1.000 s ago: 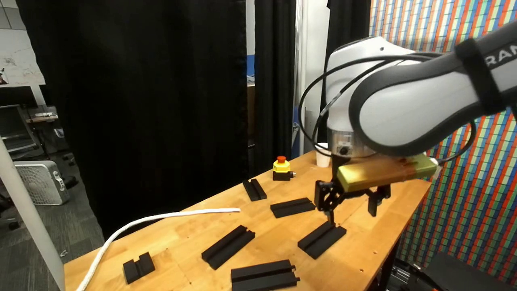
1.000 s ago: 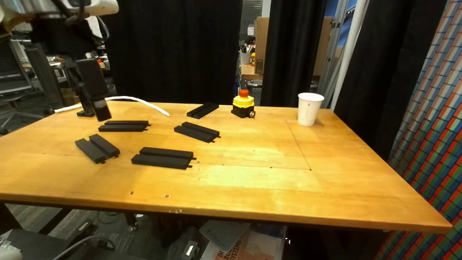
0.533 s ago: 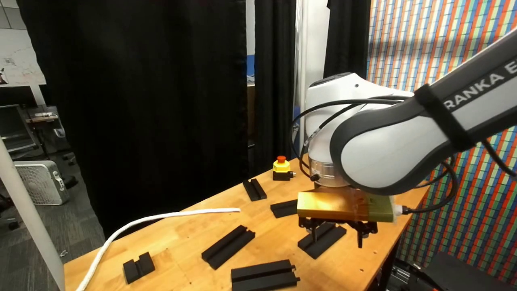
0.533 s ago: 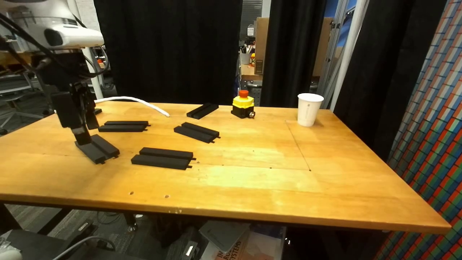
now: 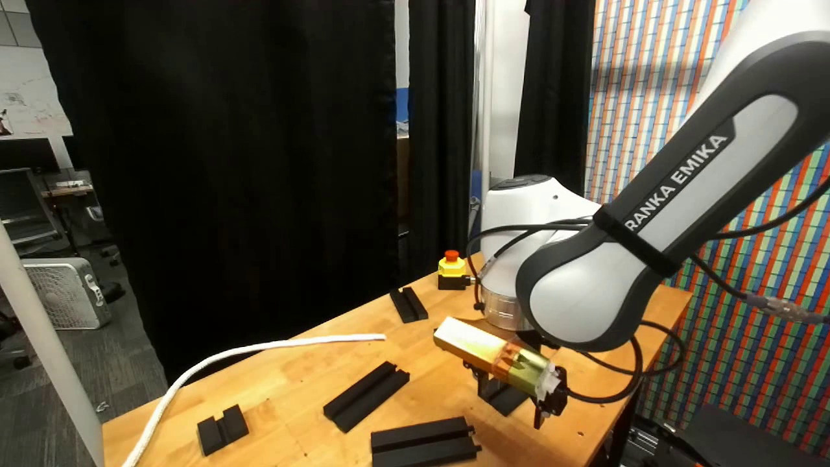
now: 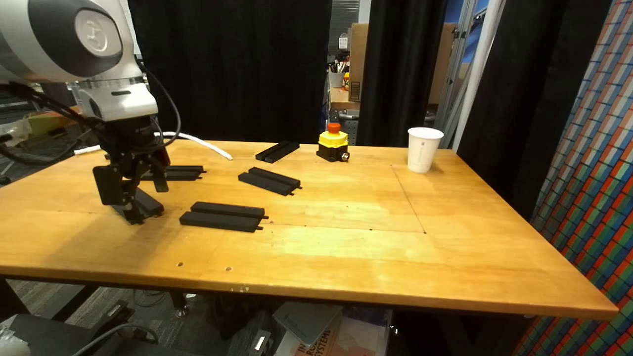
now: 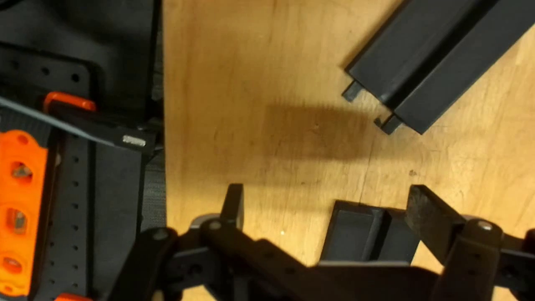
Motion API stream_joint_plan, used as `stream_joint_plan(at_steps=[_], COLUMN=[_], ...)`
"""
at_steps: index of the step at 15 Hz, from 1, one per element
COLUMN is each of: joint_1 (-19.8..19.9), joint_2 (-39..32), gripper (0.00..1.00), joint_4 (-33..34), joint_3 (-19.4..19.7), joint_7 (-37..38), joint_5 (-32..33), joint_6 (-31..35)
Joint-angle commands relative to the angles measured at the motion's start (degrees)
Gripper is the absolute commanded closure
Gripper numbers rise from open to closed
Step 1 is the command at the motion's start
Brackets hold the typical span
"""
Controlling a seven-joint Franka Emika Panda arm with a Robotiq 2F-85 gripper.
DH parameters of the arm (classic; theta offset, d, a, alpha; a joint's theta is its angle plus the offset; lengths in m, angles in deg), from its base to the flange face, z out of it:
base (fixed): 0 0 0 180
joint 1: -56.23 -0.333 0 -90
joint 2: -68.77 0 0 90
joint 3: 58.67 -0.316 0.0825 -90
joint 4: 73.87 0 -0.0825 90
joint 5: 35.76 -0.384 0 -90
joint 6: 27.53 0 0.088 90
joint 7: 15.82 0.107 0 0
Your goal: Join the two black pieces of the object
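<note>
Although the hand (image 7: 325,205) hangs low over the worktop (image 6: 420,267), I judge the job barely begun: nothing is joined so far. The tabbed black piece (image 7: 443,58) lies flat at the upper right of the wrist view, its two small tabs (image 7: 353,90) pointing at bare worktop rather than into anything. The second black piece (image 7: 370,234) shows lower in that view, partly hidden by the hand; the end in sight bears no tabs, and a clear gap parts it from the tabbed one, with the two set at different angles. I take these for the pair, since they are nearest the hand, though other black pieces (image 6: 269,181) of like grooved shape lie about, each apart from its neighbours, as does a stubby black block (image 5: 224,429).

The hand is released, its fingers (image 7: 234,205) spread wide and gripping nothing. Seen from the wrist, one finger overlaps the second black piece's edge, and from that angle I can't tell whether it touches or passes above.

Left to do, I would say: grasp one piece, line it up with its mate, press the tabs home, let go.
</note>
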Motion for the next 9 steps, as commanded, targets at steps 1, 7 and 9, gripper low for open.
stream_joint_plan(at_steps=[1,7,9], joint_1=[-3.3,2.7,4.6], joint_2=[-5.2,-4.4,-5.1], gripper=[0.0,0.0,0.0], joint_4=[0.7,0.3,1.1], joint_3=[4.4,3.8,4.0], joint_7=[13.9,39.1,45.7], joint_5=[4.7,21.0,29.3], joint_6=[7.9,12.3,11.2])
